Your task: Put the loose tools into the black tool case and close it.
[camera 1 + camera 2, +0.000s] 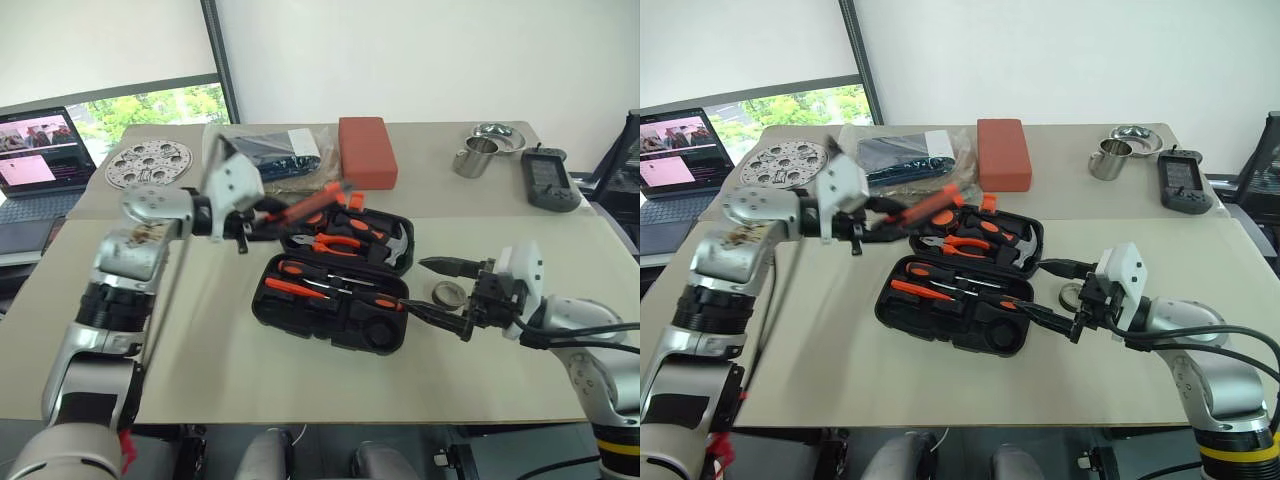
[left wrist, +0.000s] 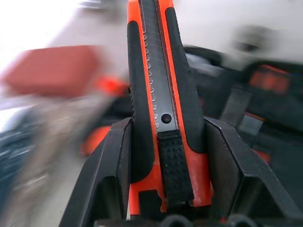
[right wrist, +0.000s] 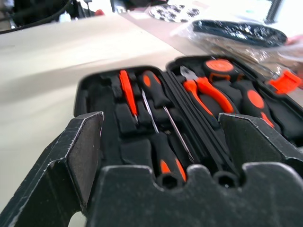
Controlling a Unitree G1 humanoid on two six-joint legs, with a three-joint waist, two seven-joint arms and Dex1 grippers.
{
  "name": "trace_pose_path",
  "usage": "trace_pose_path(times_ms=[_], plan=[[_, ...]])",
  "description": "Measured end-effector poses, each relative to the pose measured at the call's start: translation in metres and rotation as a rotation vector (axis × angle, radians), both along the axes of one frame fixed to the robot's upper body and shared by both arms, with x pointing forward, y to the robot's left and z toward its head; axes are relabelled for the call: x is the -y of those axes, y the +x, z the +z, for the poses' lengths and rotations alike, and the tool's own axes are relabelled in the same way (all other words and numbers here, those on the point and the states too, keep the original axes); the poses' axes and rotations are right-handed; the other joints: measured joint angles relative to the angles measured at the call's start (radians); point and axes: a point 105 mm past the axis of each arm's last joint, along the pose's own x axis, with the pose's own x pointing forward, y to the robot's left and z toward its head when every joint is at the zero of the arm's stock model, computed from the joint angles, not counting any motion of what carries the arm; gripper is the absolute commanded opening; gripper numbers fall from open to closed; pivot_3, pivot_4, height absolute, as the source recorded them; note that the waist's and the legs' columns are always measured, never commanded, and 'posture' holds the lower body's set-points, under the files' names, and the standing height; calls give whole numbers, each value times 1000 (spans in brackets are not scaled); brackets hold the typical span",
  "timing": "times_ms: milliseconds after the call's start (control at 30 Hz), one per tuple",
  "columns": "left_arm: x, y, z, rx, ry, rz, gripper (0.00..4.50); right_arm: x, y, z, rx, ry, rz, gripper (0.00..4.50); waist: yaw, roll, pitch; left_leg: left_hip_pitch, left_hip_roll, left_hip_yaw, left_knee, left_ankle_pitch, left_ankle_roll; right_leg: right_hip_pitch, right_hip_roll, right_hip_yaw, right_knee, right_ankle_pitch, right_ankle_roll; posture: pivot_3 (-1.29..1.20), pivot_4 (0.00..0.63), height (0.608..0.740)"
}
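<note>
1. I see the black tool case (image 1: 335, 290) lying open at frame centre, both halves flat on the table (image 1: 200, 370).
2. Screwdrivers (image 3: 156, 94), pliers (image 3: 203, 92) and a hammer (image 1: 395, 245) already sit in their recesses.
3. My left gripper (image 2: 165, 156) is clamped on the orange-black utility knife (image 2: 158, 71), held in the air above the case's upper-left corner; by my reckoning it goes in next.
4. The small silver-grey tape roll (image 1: 447, 293) lies loose, just right of the case.
5. My right gripper (image 1: 440, 290) hovers there, fingers spread, empty.
6. Left to do: knife, roll, then shutting the lid.
</note>
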Motion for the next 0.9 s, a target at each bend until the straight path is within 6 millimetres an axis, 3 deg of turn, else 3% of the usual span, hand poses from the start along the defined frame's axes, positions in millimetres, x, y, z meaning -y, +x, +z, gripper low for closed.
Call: trace_pose_path(times_ms=[133, 333, 533, 900], plan=[[16, -9, -22, -12, 211, -221, 1770, 10, -5, -9, -32, -30, -36, 4500, 0, 1, -1, -2, 1, 1, 2, -1, 2, 0, 3, 1, 0, 0, 0, 0, 150, 740], [19, -24, -52, -85, 340, -380, 1770, 2, -8, -5, 4, -11, -54, 4500, -20, 3, 0, -3, 2, -2, 4, -1, 2, 0, 4, 1, 2, 0, 0, 0, 150, 740], [15, -26, -64, -103, 398, -408, 1770, 1, -15, -14, -22, -24, -64, 4500, -21, 3, -1, -4, 1, -4, 6, -2, 3, 0, 4, 1, 3, 0, 0, 0, 150, 740], [6, -25, -85, -133, 453, -365, 1770, 0, -13, -12, -10, -28, -68, 4500, -23, 4, -1, -3, 2, -6, 12, -3, 5, 0, 5, 1, 11, 0, 0, 0, 150, 740]])
